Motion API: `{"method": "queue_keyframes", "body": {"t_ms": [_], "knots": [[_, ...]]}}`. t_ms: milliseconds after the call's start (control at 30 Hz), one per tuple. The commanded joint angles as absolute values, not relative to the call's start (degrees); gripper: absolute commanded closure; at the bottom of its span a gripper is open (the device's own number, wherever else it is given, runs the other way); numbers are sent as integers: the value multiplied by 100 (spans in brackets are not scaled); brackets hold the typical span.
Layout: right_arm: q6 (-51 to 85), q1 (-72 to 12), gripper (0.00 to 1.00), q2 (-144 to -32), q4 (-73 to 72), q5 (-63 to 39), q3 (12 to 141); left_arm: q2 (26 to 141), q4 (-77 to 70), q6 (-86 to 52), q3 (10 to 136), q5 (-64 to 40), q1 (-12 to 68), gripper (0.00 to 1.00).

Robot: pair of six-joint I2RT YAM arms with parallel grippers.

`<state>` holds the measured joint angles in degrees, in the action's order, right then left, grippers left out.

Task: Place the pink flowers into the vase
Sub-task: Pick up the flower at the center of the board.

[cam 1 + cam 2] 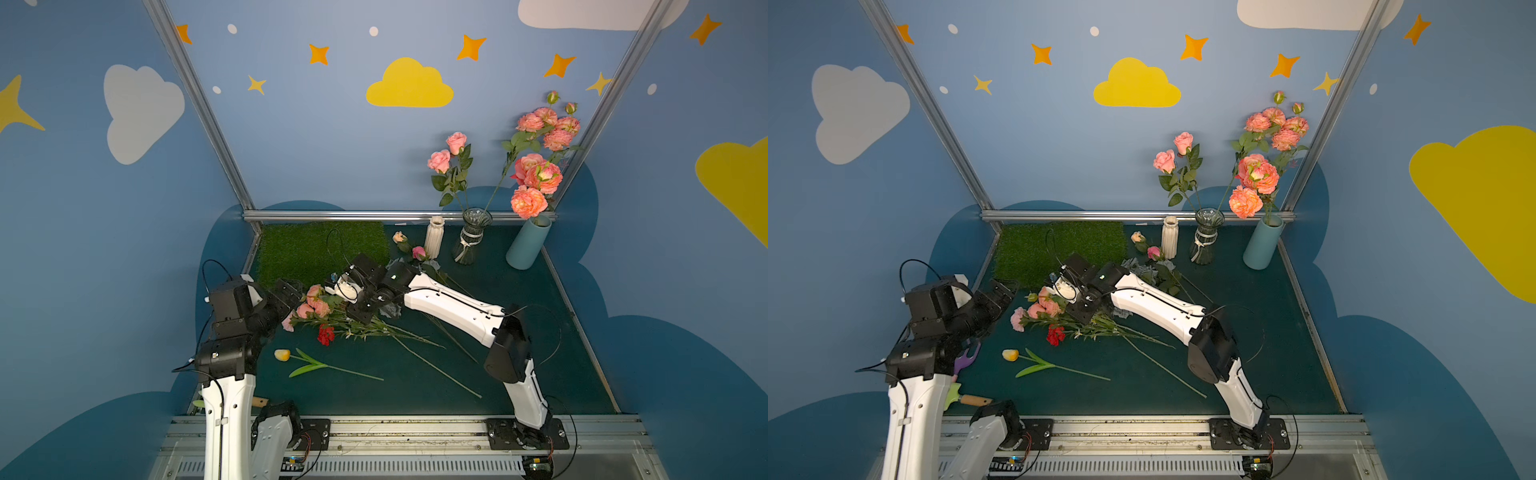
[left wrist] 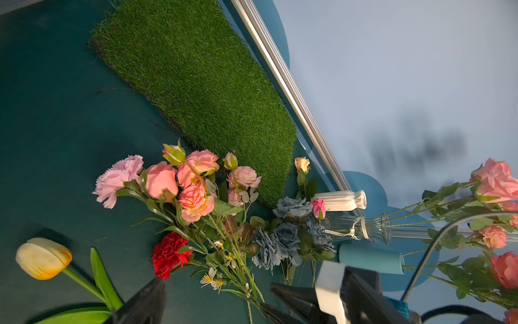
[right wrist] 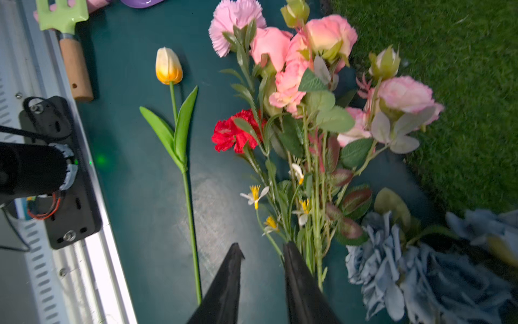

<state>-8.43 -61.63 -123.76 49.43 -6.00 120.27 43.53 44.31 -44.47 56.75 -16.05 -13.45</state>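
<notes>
A bunch of pink flowers (image 1: 314,305) (image 2: 193,190) (image 3: 294,70) lies on the dark green table, stems pointing right. My right gripper (image 1: 359,316) (image 3: 262,248) is low over those stems, open a little with nothing between its fingers; one finger rests beside the stems. My left gripper (image 1: 293,297) stands open just left of the blooms, apart from them. At the back, a glass vase (image 1: 473,239) holds two pink roses (image 1: 451,151). A teal vase (image 1: 528,249) holds salmon blooms (image 1: 536,174), and a white ribbed vase (image 1: 434,237) is empty.
A red carnation (image 1: 326,334) and small white flowers lie in the bunch. A yellow tulip (image 1: 282,354) lies in front, grey-blue roses (image 3: 420,266) under the right arm, and a grass mat (image 1: 320,249) behind. Two small buds (image 1: 419,252) lie by the white vase. Garden tools (image 1: 967,357) lie at front left.
</notes>
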Motion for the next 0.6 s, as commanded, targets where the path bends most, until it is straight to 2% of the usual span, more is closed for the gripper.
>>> {"method": "queue_keyframes", "body": {"t_ms": [0,267,567], "knots": [[-1084,-6196,71,-12989,5338,-607,12610,4351,4553,-4294,5783,-1487,-1371,0],[-1236,-6212,71,-13690,5284,-858,13032,4454,4605,-4188,6000,-1502,-1417,0],[-1261,-6214,73,-13973,5265,-613,13007,4482,4619,-4198,6047,-1617,-1424,0]]}}
